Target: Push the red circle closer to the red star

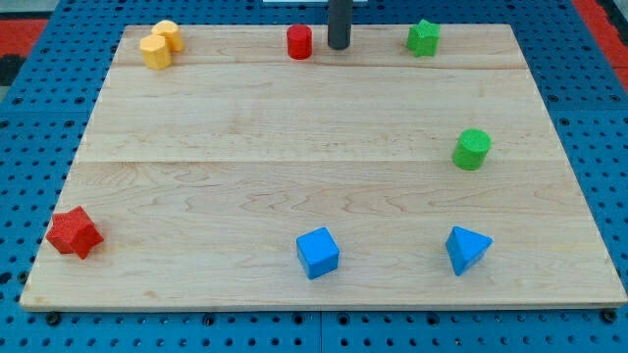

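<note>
Item: my tip (pixel 339 46). The lower end of a straight dark rod, set down near the board's top edge, about the middle of its width. There are no jaws to open or close; it holds nothing, and can only shove.

Item: red circle (pixel 299 42). A short red cylinder just beside my tip, on the view's left of it, at about the same height in the view. A narrow strip of bare wood shows between them, so they appear apart, though only just.

Item: red star (pixel 75 232). Lies at the board's bottom-left corner, well apart from the red circle, down and to the view's left of it.

Governing relation: my tip stands to the circle's right, the star far to its lower left. A leftward push would carry the circle along the top edge only; in my judgement my tip needs to get to the circle's upper right to drive it diagonally down.

Item: yellow block (pixel 159 44), double-lobed, top-left, in the line of a plain leftward push.

Other stock: green star (pixel 423 37), green cylinder (pixel 472 149), blue cube (pixel 317 252), blue triangular block (pixel 465 248), all off the diagonal path.

Ground: wooden board (pixel 294 147).
</note>
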Motion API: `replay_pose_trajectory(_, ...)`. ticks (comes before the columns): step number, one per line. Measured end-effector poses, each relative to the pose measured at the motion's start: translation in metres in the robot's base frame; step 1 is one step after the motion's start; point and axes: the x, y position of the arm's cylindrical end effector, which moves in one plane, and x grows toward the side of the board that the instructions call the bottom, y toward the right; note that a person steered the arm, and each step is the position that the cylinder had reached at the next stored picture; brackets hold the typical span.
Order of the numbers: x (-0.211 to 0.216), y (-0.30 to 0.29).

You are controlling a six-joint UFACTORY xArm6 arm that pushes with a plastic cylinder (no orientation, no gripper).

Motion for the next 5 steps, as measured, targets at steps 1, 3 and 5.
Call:
replay_pose_trajectory(1, -0.007, -0.026)
replay_pose_trajectory(3, 0.079, -0.158)
replay_pose_trajectory(5, 0.050, -0.137)
